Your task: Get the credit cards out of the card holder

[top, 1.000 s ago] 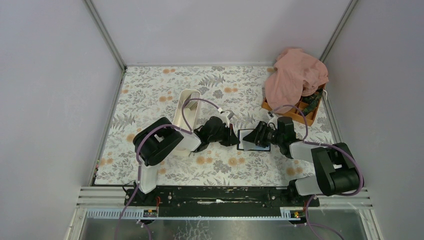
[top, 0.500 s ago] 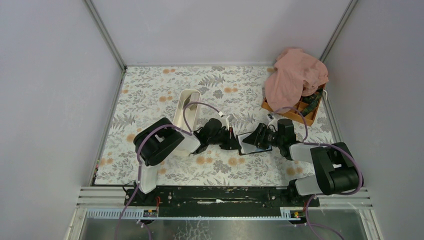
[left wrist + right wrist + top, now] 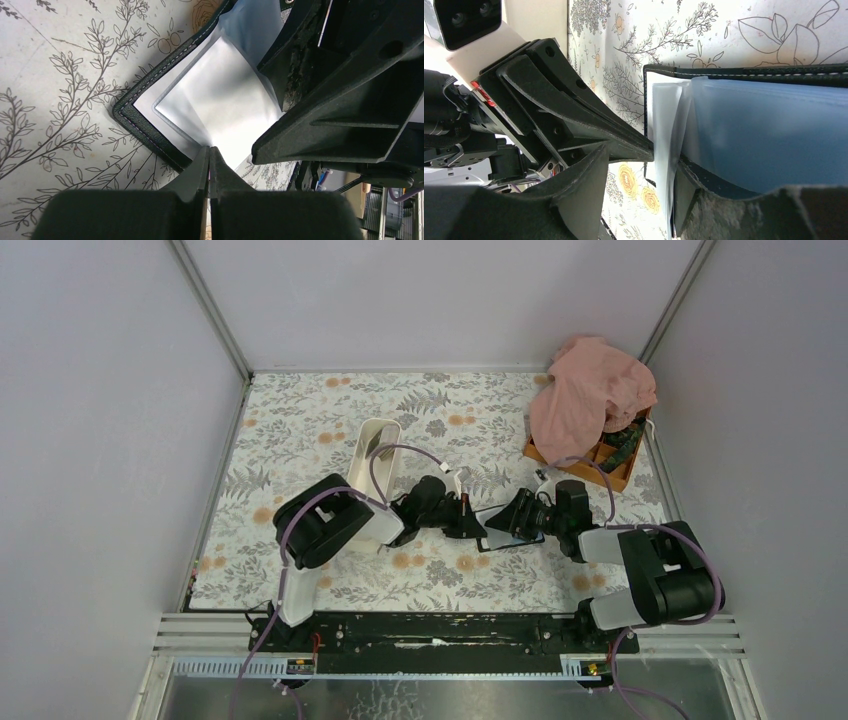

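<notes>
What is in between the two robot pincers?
The card holder, seen from the top camera: the left pincer pinches its edge and the right pincer straddles the other side.

A lab test cell: bare grey walls, floral-covered table.

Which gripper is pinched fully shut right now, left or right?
The left gripper: its fingertips meet at the edge of the card holder. The right gripper has its jaws apart, straddling the holder's open end.
</notes>
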You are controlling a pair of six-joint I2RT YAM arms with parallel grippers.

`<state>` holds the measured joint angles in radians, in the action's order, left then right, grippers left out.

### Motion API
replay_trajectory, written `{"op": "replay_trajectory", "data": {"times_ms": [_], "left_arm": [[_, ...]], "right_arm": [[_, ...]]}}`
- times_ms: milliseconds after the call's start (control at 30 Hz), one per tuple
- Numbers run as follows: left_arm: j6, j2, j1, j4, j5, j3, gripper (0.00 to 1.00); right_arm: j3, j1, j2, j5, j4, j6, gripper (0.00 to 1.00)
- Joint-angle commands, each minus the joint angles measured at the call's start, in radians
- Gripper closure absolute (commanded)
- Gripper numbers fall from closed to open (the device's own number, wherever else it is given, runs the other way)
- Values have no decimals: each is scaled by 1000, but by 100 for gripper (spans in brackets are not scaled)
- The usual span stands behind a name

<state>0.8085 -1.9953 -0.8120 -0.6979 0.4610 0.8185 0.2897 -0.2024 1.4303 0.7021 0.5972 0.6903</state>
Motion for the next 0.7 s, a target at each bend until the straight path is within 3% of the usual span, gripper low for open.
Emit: {"op": "replay_trajectory", "data": {"times_ms": [0, 300, 667], "left_arm": [[17, -15, -5, -82, 24, 29, 98], [67, -29, -5, -168, 51, 13, 98], [58, -110, 7, -127, 59, 32, 98]], "right_arm": [[-8, 2, 16, 44, 68, 7, 47], [-7, 2, 44, 53, 90, 11, 47], [-8, 3, 15, 62, 89, 31, 50]]}}
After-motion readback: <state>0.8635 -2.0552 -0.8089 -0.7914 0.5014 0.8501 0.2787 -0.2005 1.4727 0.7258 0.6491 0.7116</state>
